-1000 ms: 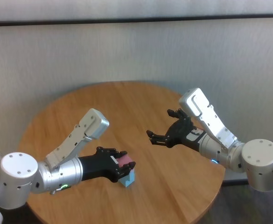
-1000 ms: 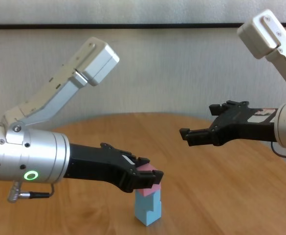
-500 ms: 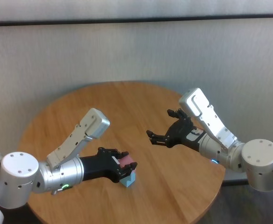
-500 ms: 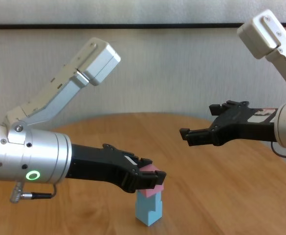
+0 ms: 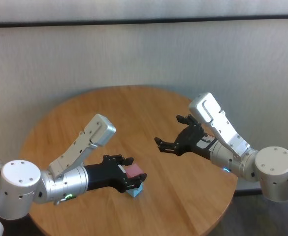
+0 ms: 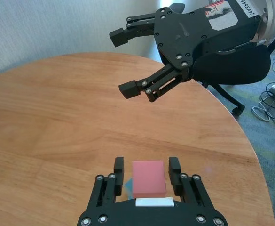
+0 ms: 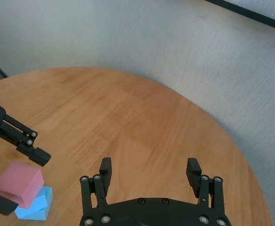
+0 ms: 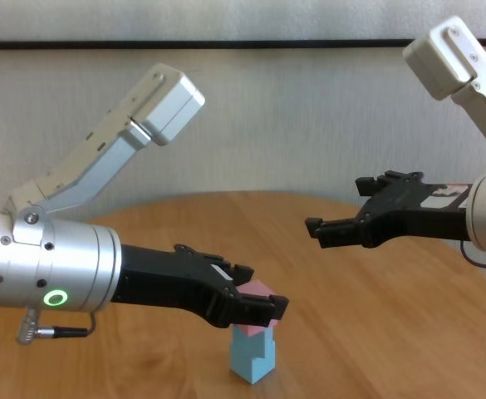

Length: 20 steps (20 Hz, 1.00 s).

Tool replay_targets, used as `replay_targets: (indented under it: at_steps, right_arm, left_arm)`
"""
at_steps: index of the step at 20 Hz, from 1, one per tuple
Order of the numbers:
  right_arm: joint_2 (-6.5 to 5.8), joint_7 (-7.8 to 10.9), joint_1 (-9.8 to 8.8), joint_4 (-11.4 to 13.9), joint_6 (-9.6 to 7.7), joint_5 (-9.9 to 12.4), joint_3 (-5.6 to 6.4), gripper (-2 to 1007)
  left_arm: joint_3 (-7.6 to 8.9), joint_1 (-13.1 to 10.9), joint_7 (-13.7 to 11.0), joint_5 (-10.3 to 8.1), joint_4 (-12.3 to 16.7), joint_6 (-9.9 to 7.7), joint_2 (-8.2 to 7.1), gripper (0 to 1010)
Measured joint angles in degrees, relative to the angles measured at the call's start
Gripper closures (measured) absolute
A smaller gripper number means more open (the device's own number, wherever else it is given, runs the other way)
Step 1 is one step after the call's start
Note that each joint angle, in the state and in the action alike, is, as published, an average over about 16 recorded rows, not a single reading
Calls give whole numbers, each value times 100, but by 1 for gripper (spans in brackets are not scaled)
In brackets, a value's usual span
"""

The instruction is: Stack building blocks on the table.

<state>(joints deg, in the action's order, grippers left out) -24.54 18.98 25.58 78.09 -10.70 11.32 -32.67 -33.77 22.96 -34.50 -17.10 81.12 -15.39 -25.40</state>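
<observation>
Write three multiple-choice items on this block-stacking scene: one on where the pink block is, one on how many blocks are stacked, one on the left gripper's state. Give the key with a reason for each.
1. Where is the pink block?
A. On top of the light blue blocks
B. Alone at the table's far edge
C. In the right gripper

2. How many blocks make up the stack on the table?
A. One
B. Three
C. Five

3. What is the left gripper doing?
A. Hanging off the table's side
B. Clamped on a blue block
C. Open, its fingers on either side of the pink block with small gaps

Key: 1 A, the chest view shows pink on blue. 2 B, the right wrist view shows two blue blocks under the pink one. 3 C, the left wrist view shows gaps on both sides. The right gripper hangs open above the table, empty.
</observation>
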Motion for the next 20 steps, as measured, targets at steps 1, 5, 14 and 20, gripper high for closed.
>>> replay_targets:
  at_steps: [1, 5, 14, 20]
  right_arm:
    - [0, 0, 0, 0, 0, 0, 0, 4]
    - [0, 0, 0, 0, 0, 0, 0, 4]
    - [0, 0, 0, 0, 0, 0, 0, 4]
    - [0, 0, 0, 0, 0, 0, 0, 4]
  left_arm:
    - [12, -8, -2, -17, 14, 6, -5, 364]
    - [115, -84, 44, -146, 120, 76, -35, 224]
    - [655, -516, 817, -400, 540, 433, -45, 33]
    - [1003, -814, 1434, -401, 755, 619, 11, 8]
